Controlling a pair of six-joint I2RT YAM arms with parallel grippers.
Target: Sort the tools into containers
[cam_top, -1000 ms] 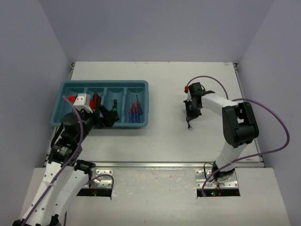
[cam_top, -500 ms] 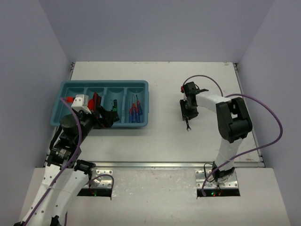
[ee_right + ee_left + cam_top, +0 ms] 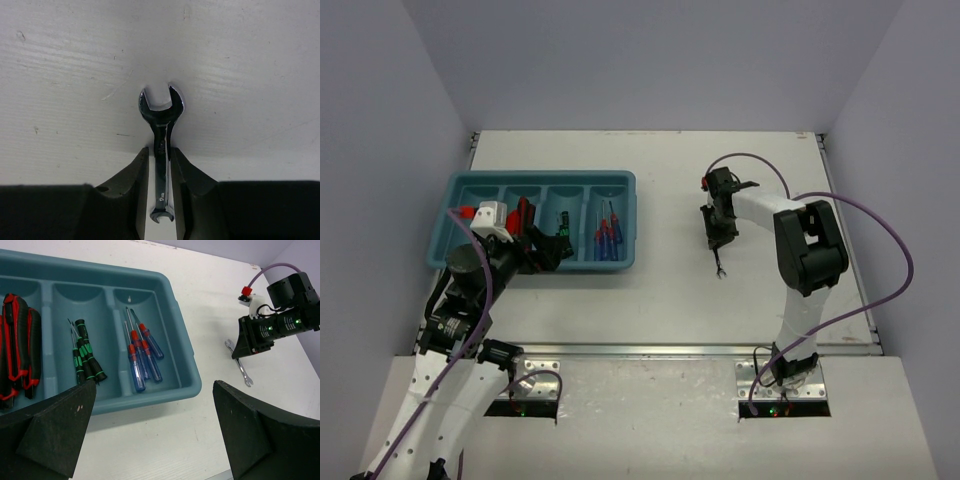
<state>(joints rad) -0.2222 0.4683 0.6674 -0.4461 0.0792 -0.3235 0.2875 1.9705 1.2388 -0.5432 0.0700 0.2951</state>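
Right claw [image 3: 160, 152] straddles a wrench [image 3: 161, 120] at three o'clock on the table [image 3: 250, 75]; left claw [image 3: 154, 385] hangs empty at nine o'clock.

The left claw gapes at full spread, holding nothing, over the near rim of the teal tray [image 3: 187, 372]. In the tray's compartments lie, left to right, the red pliers [image 3: 15, 355], the green-and-black screwdrivers [image 3: 85, 360] and the blue screwdrivers [image 3: 142, 360]. The wrench lies flat on the table, open head toward twelve o'clock. It is probably stiff, light, slick steel with a low profile, so the narrow shank below the head is the place to pinch it. The right claw is nearly closed, one finger on each side of that shank. Whether it actually grips cannot be told.
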